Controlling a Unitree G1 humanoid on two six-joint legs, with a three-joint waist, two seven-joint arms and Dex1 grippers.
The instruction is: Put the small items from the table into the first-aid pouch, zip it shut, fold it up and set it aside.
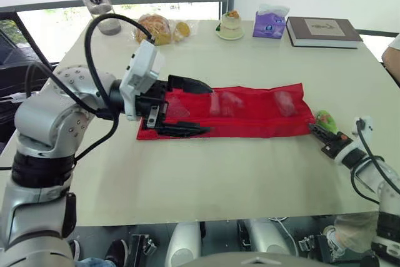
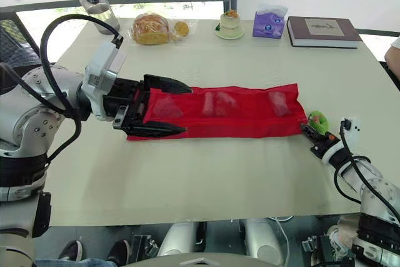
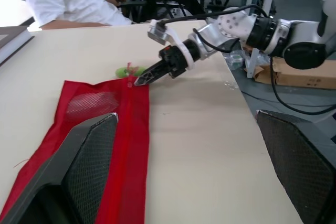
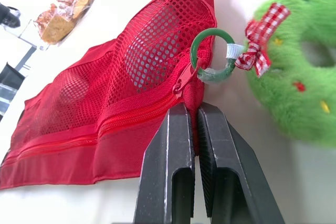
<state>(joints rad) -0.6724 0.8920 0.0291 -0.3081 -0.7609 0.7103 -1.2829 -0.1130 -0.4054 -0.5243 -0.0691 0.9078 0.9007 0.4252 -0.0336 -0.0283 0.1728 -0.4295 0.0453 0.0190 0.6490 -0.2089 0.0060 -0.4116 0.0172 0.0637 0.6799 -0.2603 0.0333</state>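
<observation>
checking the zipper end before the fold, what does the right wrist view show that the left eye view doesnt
The right wrist view adds close detail: the right tool shut on the red pouch at its end seam, a green ring on the zipper pull, and a checked bow.

The left eye view adds the left tool, open at the far end of the red pouch, plus the book and tissue pack.

Both share the red pouch, the green plush wreath beside it, and the bagged bread.
</observation>
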